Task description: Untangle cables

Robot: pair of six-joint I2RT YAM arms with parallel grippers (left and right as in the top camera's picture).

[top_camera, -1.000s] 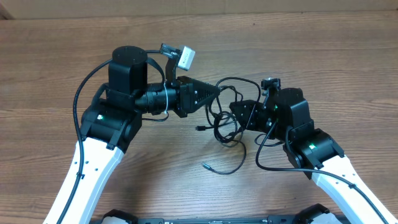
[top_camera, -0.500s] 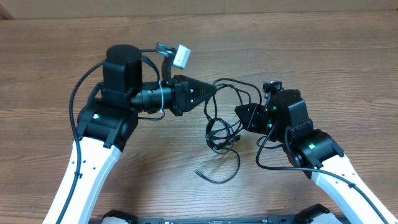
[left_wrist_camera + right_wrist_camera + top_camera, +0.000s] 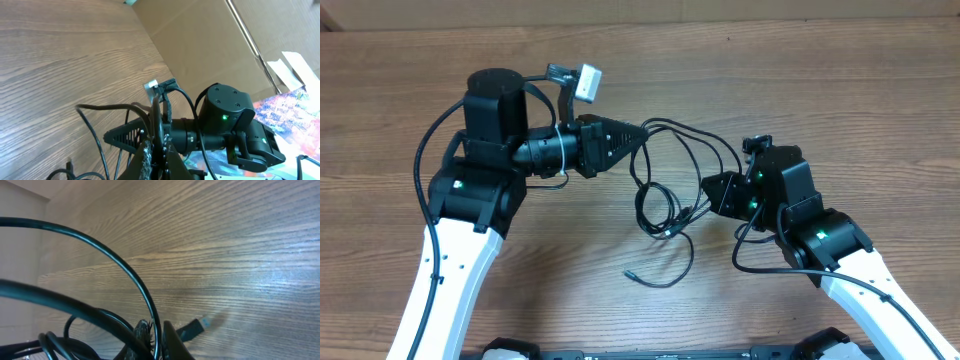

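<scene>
Leftward has gone the left hand [image 3: 641, 133], stretching the cables [image 3: 668, 218]; it and the right hand [image 3: 711, 191] each clamp them.

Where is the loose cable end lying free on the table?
On the wooden table, find the cables tangled at its centre. Below the tangle one strand curls left to a loose plug end; it alone lies clear of the knot.

No readable text, labels or nos. in any view.

Wood-grain table [image 3: 820, 90], brown cardboard [image 3: 210, 45] along its far edge.
</scene>
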